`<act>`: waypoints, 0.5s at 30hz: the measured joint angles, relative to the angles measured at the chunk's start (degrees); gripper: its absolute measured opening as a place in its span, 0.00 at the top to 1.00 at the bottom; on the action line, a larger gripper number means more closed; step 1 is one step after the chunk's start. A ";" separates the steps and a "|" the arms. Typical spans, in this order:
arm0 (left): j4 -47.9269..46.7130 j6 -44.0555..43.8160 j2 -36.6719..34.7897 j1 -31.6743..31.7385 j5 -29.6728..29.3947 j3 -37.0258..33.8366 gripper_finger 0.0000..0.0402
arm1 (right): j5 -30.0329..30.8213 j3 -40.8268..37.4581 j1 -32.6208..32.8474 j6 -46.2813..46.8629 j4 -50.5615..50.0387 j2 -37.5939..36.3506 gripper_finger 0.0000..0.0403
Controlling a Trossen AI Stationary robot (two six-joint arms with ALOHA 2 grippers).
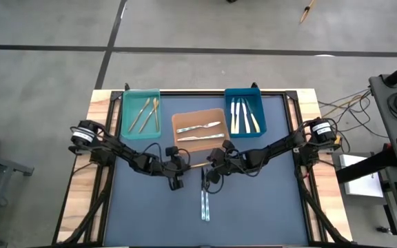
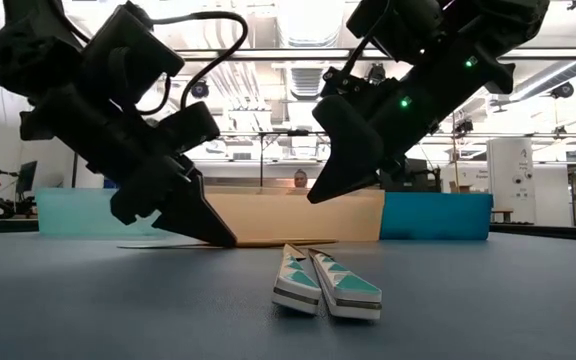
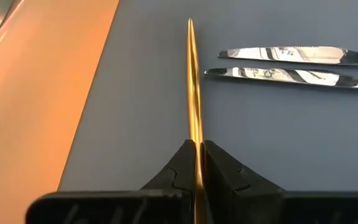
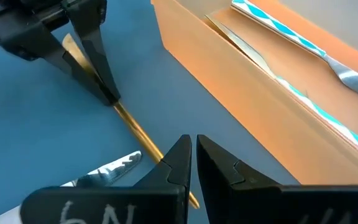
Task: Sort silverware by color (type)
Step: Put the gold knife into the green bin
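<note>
A slim gold piece of silverware lies on the dark table mat just before the orange bin. My left gripper is shut on it. My right gripper hangs shut above the piece's other end, clear of the table in the low view, touching nothing. Two silver knives lie side by side on the mat nearer the front edge. The teal bin holds gold pieces, the orange bin silver ones, the blue bin cream-handled ones. My left gripper pinches the gold piece's thin shaft between its two fingers, near the middle of its length; one end sticks out behind them. The fingers slant down from the table's left, roughly along the piece. The piece lies flat on the mat.
The orange bin's near wall runs close alongside the gold piece. The two arms' grippers stand close together at the table's middle. Open mat lies to the left and right of the knives.
</note>
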 joint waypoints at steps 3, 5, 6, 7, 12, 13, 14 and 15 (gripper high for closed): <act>-2.43 -0.15 -2.03 -0.04 0.34 -0.16 0.99 | -0.92 0.00 0.25 -0.80 0.14 0.00 0.96; -4.36 0.07 -3.37 -0.09 0.46 -0.23 1.00 | -1.93 0.00 0.52 -1.51 0.25 0.00 0.96; -5.16 0.13 -3.92 -0.13 0.46 -0.28 1.00 | -2.00 0.00 0.59 -1.53 0.25 0.00 0.96; -5.75 0.24 -4.43 -0.14 0.46 -0.28 1.00 | -2.17 0.00 0.71 -1.54 0.26 0.00 0.96; -6.99 0.32 -6.53 -0.76 0.40 -0.28 1.00 | -2.65 0.00 1.17 -2.41 1.13 -0.23 0.96; -7.07 0.32 -6.94 -0.90 0.38 -0.28 1.00 | -2.85 0.00 1.27 -3.44 1.95 -0.26 0.96; -7.08 0.31 -7.29 -1.00 0.31 -0.27 1.00 | -2.85 0.00 1.43 -4.56 3.11 -0.26 0.96; -7.13 0.29 -7.63 -1.00 0.22 -0.24 1.00 | -2.88 0.00 1.71 -6.07 4.32 -0.26 0.96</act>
